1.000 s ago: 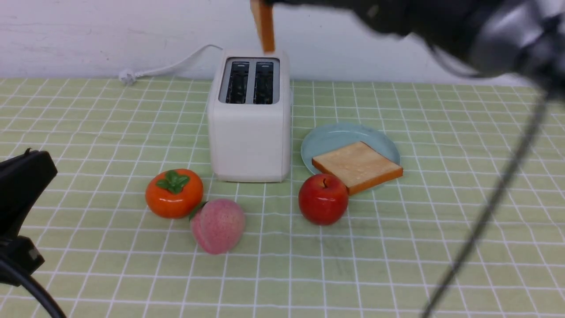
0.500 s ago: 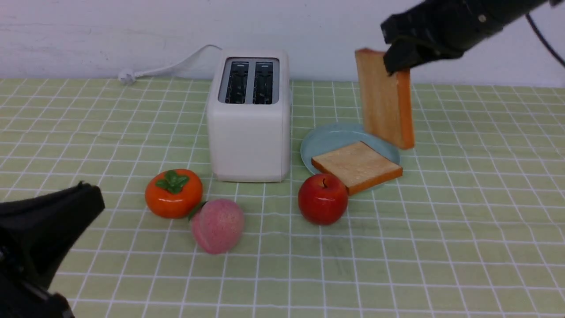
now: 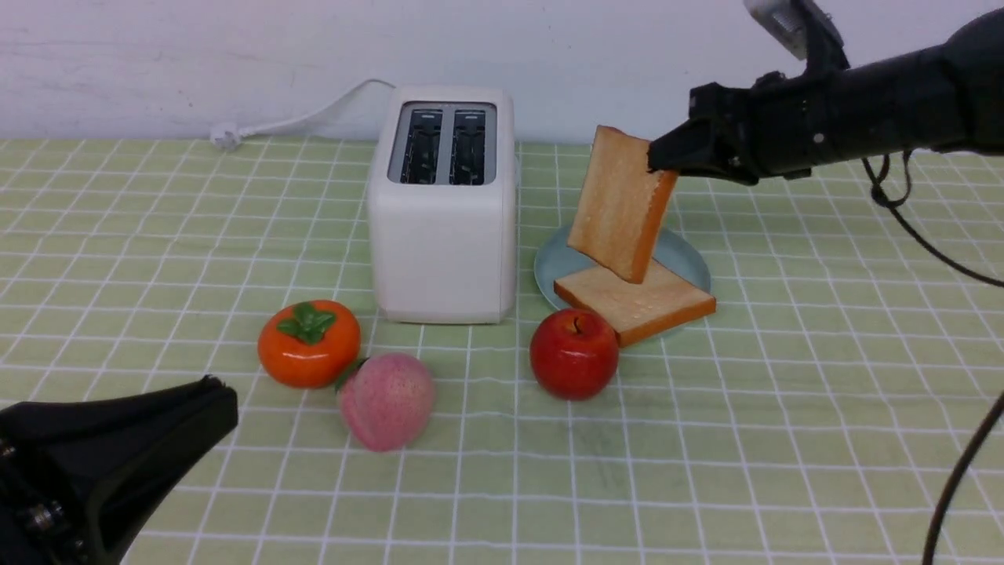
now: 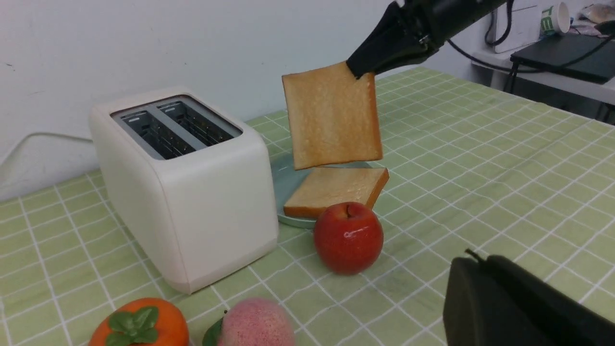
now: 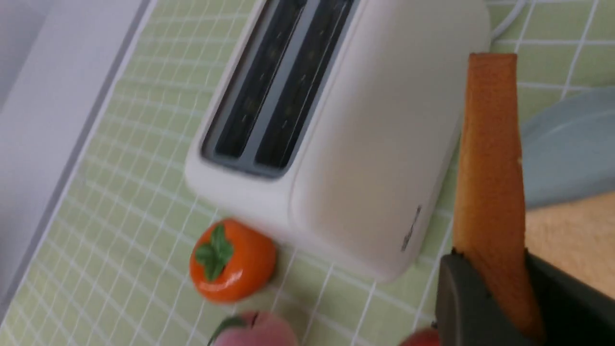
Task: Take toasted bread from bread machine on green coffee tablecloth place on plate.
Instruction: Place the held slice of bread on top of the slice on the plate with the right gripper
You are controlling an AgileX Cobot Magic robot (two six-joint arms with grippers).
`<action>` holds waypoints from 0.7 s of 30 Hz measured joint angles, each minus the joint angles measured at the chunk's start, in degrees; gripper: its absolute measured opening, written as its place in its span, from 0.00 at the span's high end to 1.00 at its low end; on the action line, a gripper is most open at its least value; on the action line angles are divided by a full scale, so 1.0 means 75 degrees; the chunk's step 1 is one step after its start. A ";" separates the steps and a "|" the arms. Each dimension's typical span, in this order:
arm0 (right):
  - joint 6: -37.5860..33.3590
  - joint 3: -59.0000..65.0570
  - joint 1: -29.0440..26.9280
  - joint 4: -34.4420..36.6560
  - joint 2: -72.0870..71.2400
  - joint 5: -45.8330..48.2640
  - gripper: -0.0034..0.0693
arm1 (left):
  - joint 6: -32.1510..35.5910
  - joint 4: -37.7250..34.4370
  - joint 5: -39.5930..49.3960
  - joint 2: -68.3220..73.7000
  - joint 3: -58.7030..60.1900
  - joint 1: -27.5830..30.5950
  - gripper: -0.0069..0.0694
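Carrying the second slice (image 3: 620, 208) to the plate (image 3: 566, 253); you are in the placing step.

Your right claw (image 3: 657, 161) pinches this slice by its upper corner, jaws narrow on the crust; the slice hangs tilted below the claw, above the plate and just over the first slice (image 3: 645, 302), which lies flat there; whether its low corner touches the first slice cannot be told; both slots of the toaster (image 3: 443, 212) look empty, so this is likely the last piece; your next move calls for lowering it and laying it flatter before you let go, or it may tip off the rim toward the apple (image 3: 574, 353) just beside the plate; your left claw (image 3: 216, 402) rests shut and empty, high over the cloth (image 3: 784, 377), well apart from the plate.
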 joint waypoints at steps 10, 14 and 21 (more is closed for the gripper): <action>-0.1054 0.0000 -0.0002 0.2034 0.1168 -0.0735 0.80 | 0.0000 0.0121 0.0028 0.0000 0.0000 0.0000 0.92; -0.1084 0.0008 -0.0002 0.2097 0.1417 -0.1028 0.80 | 0.0000 0.0127 0.0042 0.0000 0.0000 0.0000 0.92; -0.1091 0.0016 -0.0002 0.1674 0.1468 -0.1195 0.71 | 0.0000 0.0136 0.0042 0.0000 0.0000 0.0000 0.92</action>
